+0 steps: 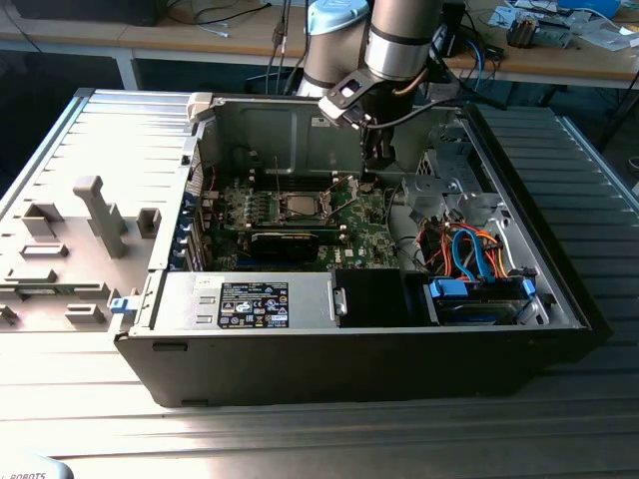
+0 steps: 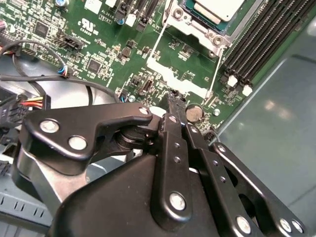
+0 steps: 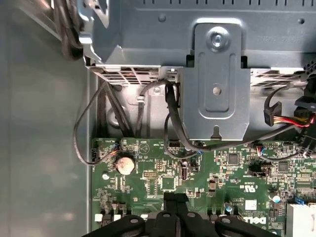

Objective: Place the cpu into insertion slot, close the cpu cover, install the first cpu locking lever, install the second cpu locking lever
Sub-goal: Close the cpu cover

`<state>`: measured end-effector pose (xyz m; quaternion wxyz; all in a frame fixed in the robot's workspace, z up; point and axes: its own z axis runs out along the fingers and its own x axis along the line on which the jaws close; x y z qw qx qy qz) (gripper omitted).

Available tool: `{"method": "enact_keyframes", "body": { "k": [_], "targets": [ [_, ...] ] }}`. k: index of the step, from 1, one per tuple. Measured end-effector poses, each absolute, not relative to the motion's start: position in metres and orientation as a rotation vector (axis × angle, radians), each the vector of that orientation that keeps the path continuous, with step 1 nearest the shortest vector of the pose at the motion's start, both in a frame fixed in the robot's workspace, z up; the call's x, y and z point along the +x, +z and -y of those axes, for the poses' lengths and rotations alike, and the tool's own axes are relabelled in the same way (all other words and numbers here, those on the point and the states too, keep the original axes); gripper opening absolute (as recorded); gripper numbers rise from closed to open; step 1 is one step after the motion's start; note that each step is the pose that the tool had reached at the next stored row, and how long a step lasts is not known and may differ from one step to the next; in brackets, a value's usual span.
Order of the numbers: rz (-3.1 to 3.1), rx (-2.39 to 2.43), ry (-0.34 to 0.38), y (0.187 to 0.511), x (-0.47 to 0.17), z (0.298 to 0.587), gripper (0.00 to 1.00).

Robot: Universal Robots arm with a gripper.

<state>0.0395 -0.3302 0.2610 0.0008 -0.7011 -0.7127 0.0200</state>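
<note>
bench (image 1: pixel 319 429): ribbed grey metal, glare at near left corner | rear: long wooden desk (image 1: pixel 150 38) strewn with cables (image 1: pixel 225 14) | below desk: dark shadow

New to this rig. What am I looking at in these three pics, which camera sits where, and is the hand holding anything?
One robot arm reaches into an open desktop computer case that lies on a ridged metal table. The exterior view comes from a camera off the arm. Both wrist views come from cameras riding on the arm, looking past its hand at the green motherboard. The hand is two black fingers, shut together with nothing between them, tips close to the board beside a coin battery. The cpu sits in the insertion slot, apart from the hand. Its cover is open, not latched.
</note>
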Motion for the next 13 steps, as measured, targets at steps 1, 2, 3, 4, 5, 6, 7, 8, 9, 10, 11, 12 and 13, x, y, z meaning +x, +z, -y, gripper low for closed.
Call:
{"method": "enact_keyframes", "body": {
  "k": [1,2,3,4,5,6,7,8,9,10,11,12,13],
  "targets": [
    [2.238,-2.202,0.063,0.259,0.039,0.33,0.11],
    [2.238,-2.202,0.063,0.257,0.039,0.33,0.11],
    [2.238,-2.201,0.063,0.255,0.039,0.33,0.11],
    [2.238,-2.201,0.063,0.253,0.039,0.33,0.11],
    [2.239,-2.201,0.063,0.25,0.04,0.33,0.11],
    [2.24,-2.2,0.064,0.248,0.04,0.33,0.11],
    [2.241,-2.199,0.064,0.247,0.04,0.33,0.11],
    [2.242,-2.198,0.064,0.246,0.04,0.33,0.11],
    [2.242,-2.197,0.064,0.245,0.039,0.33,0.11],
    [2.242,-2.197,0.064,0.245,0.039,0.329,0.11],
    [2.242,-2.197,0.063,0.245,0.039,0.329,0.11],
    [2.241,-2.197,0.063,0.247,0.04,0.329,0.11],
    [2.242,-2.197,0.063,0.249,0.04,0.329,0.11]
  ]
}}
